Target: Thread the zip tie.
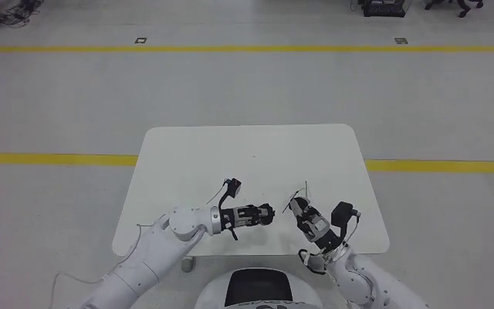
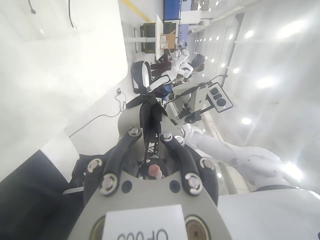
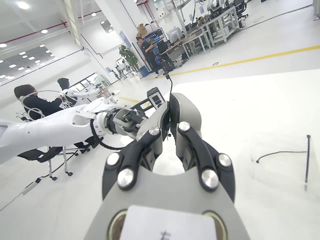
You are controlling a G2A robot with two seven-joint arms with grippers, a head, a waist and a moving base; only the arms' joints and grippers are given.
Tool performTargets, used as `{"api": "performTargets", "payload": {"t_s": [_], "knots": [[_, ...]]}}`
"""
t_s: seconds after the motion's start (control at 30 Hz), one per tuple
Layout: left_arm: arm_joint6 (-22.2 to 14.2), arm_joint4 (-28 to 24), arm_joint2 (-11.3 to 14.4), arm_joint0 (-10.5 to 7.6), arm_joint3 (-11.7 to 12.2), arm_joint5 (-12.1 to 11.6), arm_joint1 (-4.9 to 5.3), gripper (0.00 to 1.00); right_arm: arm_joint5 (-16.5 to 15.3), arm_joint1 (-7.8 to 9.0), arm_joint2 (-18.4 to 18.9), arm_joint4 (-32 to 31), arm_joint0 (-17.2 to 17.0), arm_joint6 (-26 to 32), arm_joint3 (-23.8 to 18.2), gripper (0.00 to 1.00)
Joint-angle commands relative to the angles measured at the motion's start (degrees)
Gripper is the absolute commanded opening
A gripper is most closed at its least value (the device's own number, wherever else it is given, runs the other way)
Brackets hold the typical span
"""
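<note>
Zip tie (image 3: pixel 167 76) pinched in the shut right hand (image 3: pixel 170 101), head sticking out beyond it; left hand (image 1: pixel 269 213) just beside, closed, contents unclear, so threading looks not yet done.

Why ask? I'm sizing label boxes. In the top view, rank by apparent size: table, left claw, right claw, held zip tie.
Largest: table, by far.
Next: left claw and right claw, which look alike, so not ranked apart.
Smallest: zip tie, a thin line at the right claw.
</note>
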Motion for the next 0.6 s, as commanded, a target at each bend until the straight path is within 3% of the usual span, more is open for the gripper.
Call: {"api": "performTargets", "payload": {"t_s": [0.0,0.3,0.4,0.57], "knots": [[-0.2,-0.7,0.0,0.08,0.3,-0.1,0.02,0.0,0.0,0.01,-0.8,-1.1,0.6,-1.1,0.6,0.0],[-0.7,-3.1,0.1,-0.28,2.3,-0.6,-0.09,0.0,0.0,-0.17,-4.2,-4.6,2.9,-8.4,4.0,0.0],[-0.7,-1.5,0.3,-0.77,1.8,-1.7,-0.05,0.0,0.0,-0.17,-4.2,-4.6,2.9,-8.4,4.0,0.0],[-0.7,-1.5,0.3,-0.77,1.8,-1.7,-0.05,0.0,0.0,-0.17,-4.2,-4.6,2.9,-8.4,4.0,0.0]]}}
